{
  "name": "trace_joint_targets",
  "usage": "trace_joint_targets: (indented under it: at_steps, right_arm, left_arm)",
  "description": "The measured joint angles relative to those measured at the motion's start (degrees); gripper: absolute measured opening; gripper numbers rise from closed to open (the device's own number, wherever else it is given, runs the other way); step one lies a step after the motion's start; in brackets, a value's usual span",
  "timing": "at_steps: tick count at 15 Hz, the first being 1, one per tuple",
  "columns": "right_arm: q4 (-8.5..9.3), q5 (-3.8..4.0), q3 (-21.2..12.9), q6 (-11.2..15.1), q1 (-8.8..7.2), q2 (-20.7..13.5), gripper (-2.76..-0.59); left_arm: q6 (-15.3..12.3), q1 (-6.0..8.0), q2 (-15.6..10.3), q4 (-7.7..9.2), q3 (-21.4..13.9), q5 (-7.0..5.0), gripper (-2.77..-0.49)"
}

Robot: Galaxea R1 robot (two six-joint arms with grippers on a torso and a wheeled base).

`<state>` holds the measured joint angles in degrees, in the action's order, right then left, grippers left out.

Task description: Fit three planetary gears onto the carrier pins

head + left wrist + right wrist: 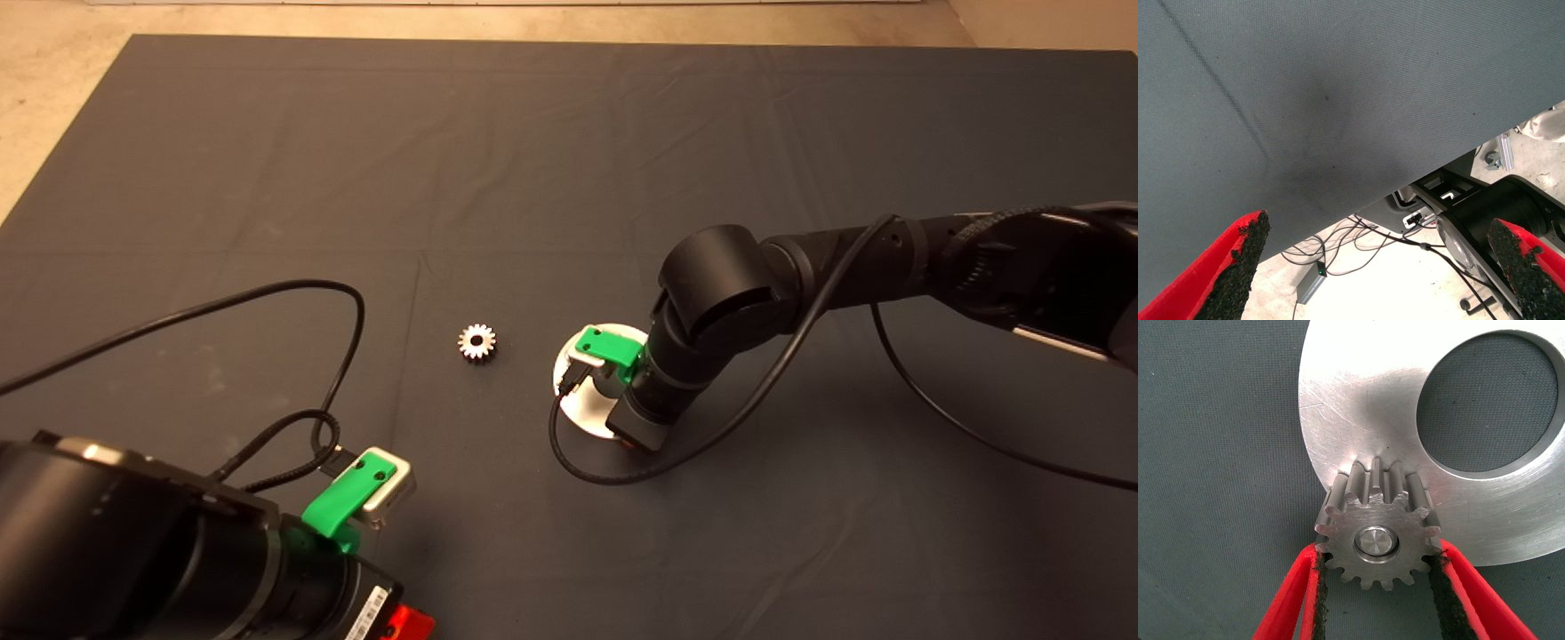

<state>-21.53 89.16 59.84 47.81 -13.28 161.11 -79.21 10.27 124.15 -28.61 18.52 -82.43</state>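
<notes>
Head view: dim, warm illumination; the dark grey cloth mat shows soft creases and a faint shadow beneath the black right arm. Right wrist view: strong glare whitens the flat round shiny metal disc, while the small toothed steel gear remains sharp. Left wrist view: bright, even light; the red fingers appear slightly soft.

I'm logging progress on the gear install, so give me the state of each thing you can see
Gear in right gripper: seated on a pin, pin end showing in its bore.
Right gripper: shut on that gear.
Loose gear: lying flat on the mat, untouched.
Carrier disc: flat on the mat.
Left gripper: open, parked lower left.
</notes>
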Motion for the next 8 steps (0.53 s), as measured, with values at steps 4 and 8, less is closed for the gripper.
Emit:
trace_joint_targets:
  at_steps: [4,8]
  right_arm:
    - [-0.02,-0.63,0.0,0.0,0.16,-0.3,-2.33]
    - [-0.74,-1.23,0.0,0.0,0.89,-0.7,-2.19]
  left_arm:
    - [0.0,0.56,0.2,-0.05,0.0,0.36,-0.90]
    - [0.0,0.56,0.3,-0.05,0.0,0.43,-0.90]
